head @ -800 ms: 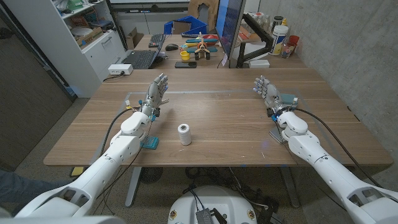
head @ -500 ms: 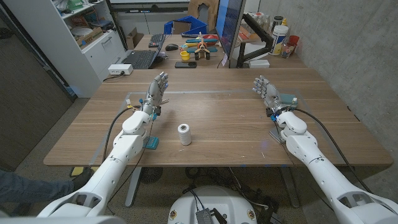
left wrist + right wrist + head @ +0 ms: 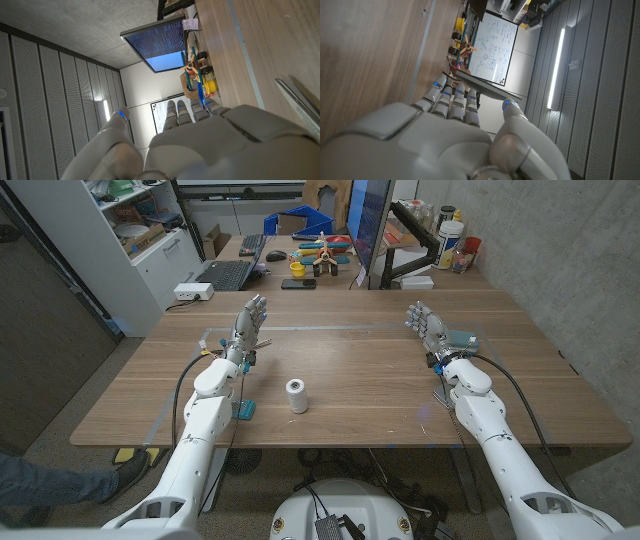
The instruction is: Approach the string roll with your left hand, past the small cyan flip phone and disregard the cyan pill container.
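So, starting big: the wooden desk (image 3: pixel 360 370) spreads across the head view, and both arms come in over its near edge, one to each side, leaving the middle free for the work. The left hand (image 3: pixel 248 330) stands raised over the desk's left part, fingers (image 3: pixel 256 307) straight and a little spread, nothing in them, which reads as a ready pose ahead of the reach. The right hand (image 3: pixel 428 328) mirrors it on the far side, fingers apart and empty too, parked well away since the task asks nothing of it. Now the target: the string roll (image 3: pixel 297 395), white and upright, sits near the desk's middle toward the near edge, apart from the left hand and nearer the robot than it. Beside the left forearm a small cyan object (image 3: pixel 243 409) lies close to the near edge, likely the flip phone to pass. Another cyan item (image 3: pixel 461 338) sits just beside the right hand, probably the pill container, though too small to tell.
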You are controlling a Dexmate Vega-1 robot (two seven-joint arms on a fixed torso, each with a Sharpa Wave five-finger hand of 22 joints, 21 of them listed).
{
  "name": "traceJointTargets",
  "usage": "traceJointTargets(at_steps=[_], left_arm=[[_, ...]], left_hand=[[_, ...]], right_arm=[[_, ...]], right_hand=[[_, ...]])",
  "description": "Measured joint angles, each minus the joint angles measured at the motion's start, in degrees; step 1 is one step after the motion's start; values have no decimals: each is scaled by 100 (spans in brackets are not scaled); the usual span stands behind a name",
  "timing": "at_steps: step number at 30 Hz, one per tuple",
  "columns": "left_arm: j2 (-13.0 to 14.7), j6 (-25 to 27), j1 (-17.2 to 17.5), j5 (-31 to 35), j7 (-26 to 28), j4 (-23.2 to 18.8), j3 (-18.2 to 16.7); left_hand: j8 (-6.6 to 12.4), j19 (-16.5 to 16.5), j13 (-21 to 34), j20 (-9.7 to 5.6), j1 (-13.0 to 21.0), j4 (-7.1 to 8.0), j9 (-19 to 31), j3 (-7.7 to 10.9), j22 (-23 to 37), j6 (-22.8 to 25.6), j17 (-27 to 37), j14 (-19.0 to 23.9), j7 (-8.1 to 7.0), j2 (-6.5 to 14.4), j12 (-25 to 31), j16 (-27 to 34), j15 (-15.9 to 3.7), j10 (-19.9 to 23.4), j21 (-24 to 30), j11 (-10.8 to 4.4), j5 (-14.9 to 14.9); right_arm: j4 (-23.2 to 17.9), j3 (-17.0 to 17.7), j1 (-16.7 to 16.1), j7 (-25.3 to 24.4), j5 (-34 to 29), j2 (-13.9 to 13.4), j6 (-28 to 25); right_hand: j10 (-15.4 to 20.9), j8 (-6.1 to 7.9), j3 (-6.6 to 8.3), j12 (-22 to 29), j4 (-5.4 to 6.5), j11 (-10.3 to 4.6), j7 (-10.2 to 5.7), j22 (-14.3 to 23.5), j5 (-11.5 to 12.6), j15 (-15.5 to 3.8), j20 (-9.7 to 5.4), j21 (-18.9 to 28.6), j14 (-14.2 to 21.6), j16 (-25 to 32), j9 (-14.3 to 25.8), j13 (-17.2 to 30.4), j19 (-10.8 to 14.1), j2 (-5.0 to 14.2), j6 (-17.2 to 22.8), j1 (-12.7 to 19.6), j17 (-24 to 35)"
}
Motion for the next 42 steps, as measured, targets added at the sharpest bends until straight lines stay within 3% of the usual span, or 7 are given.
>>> traceJointTargets(at_steps=[3,6,20,42], left_arm=[[-122,35,27,138,-127,-54,-160],[-223,62,53,245,-220,-111,-296],[-509,164,166,652,-642,-391,-683],[-743,242,391,737,-1048,-790,-894]], left_hand=[[0,0,0,0,30,0,0,0,0,0,0,0,0,30,0,0,0,0,-20,0,0],[0,0,0,0,30,0,0,0,0,0,0,0,0,30,0,0,0,0,-20,0,0],[0,-11,-1,53,75,-12,-1,-12,-1,-1,-1,28,0,30,0,0,28,30,-60,31,0],[0,-20,-1,103,75,-17,-1,-17,-1,-1,-2,55,0,30,0,-1,56,8,-104,53,-1]], right_arm=[[0,0,0,68,-137,0,-29],[0,191,1,129,-252,219,-51],[93,495,54,315,-561,576,-44],[107,668,92,460,-676,773,55]], right_hand=[[0,0,0,0,0,0,0,0,0,0,0,0,0,0,-11,0,0,29,0,29,0],[0,0,0,0,0,0,-21,0,0,0,0,-19,0,0,-11,0,0,30,21,30,0],[30,0,0,0,0,-30,-41,-1,0,0,0,-64,-1,0,-38,-1,0,30,40,30,-27],[60,0,0,0,0,-1,-10,-1,0,20,1,-131,20,0,-65,-2,0,30,71,30,-54]])
